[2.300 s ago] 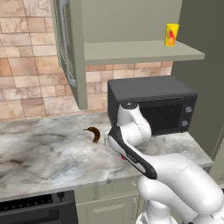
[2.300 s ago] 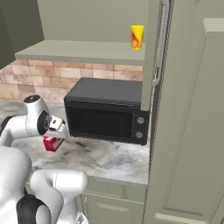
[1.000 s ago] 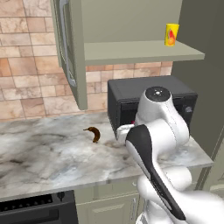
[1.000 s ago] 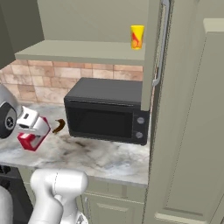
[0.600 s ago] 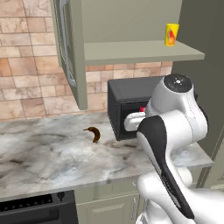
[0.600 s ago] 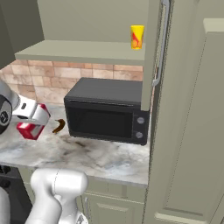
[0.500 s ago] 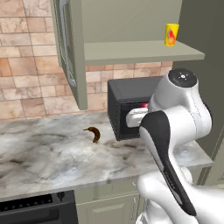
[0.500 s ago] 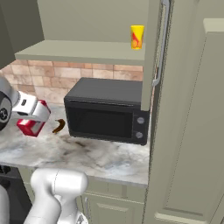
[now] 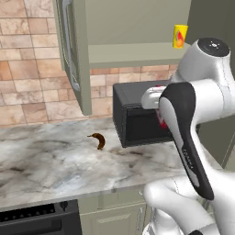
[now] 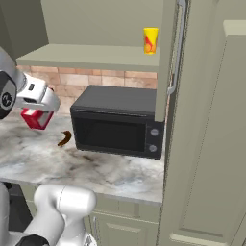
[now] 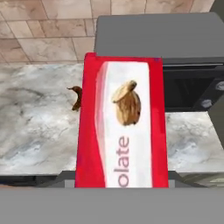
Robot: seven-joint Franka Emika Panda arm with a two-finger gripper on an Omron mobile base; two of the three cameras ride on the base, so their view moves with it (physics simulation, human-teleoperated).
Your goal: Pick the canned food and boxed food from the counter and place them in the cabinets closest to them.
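The boxed food (image 11: 122,127) is off the counter (image 9: 46,165), clamped in the gripper (image 10: 41,111), jaws closed on its sides (fingertips hidden behind the box). In the right base view it hangs in the air left of the microwave (image 10: 117,122), above the marble and the small brown banana-like item (image 10: 64,138). The canned food (image 10: 150,40) already sits on the open cabinet's shelf (image 10: 91,56).

Step in hand, as I judge it: carry the box up to that shelf. Do it well by lifting clear of the microwave top first, then moving in over the shelf lip, staying off the open door (image 10: 168,62) and leaving a gap from the can; set it down flat before letting go.

Arm pose: elbow low, forearm folded across in front of the microwave, hand about level with the microwave top, pointed roughly downward at the counter.
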